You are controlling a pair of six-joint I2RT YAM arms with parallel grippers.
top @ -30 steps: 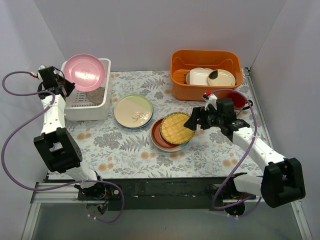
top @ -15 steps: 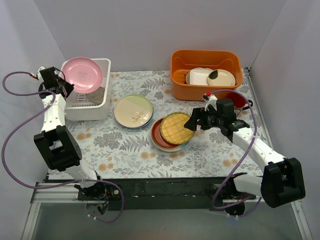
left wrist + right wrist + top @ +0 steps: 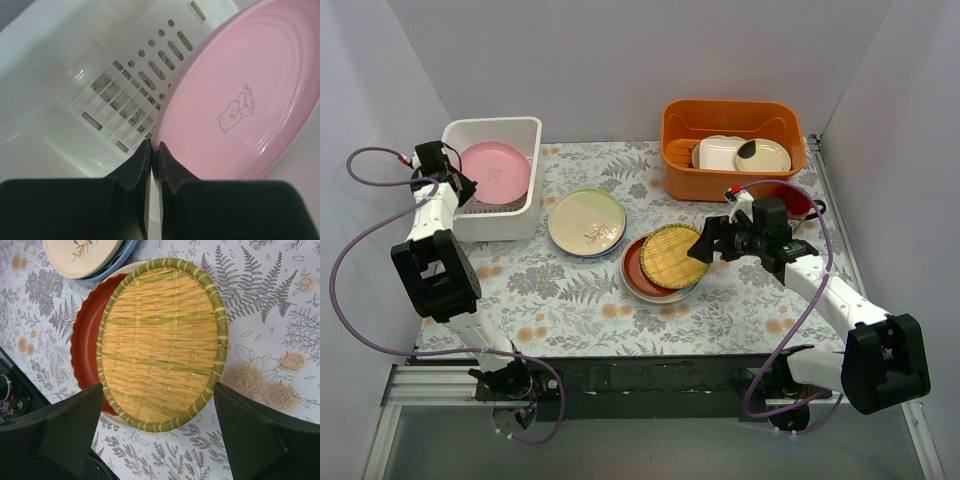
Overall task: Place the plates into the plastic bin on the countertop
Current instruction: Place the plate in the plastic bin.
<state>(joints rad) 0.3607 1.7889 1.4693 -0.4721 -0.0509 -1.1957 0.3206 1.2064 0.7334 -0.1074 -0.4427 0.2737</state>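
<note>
My left gripper point(image 3: 463, 187) is shut on the rim of the pink plate point(image 3: 496, 171), which lies tilted inside the white plastic bin point(image 3: 490, 128). In the left wrist view the pink plate point(image 3: 245, 100) is pinched at its edge between my fingers point(image 3: 172, 165) over the bin's slotted bottom point(image 3: 130, 95). My right gripper point(image 3: 705, 246) is open at the right edge of the yellow woven plate point(image 3: 672, 256), which rests on the red-brown plate point(image 3: 636, 268). The right wrist view shows the woven plate point(image 3: 162, 342) ahead of the open fingers point(image 3: 70, 425). The cream-green sprig plate point(image 3: 586, 220) sits on a blue one.
An orange tub point(image 3: 732, 115) with cream dishes stands at the back right. A red bowl point(image 3: 792, 196) sits just behind my right wrist. The countertop point(image 3: 570, 295) has a fern and flower print. Grey walls close in the left, back and right.
My left gripper has lowered the pink plate from above the bin's rim down into the bin. The right arm has not moved.
</note>
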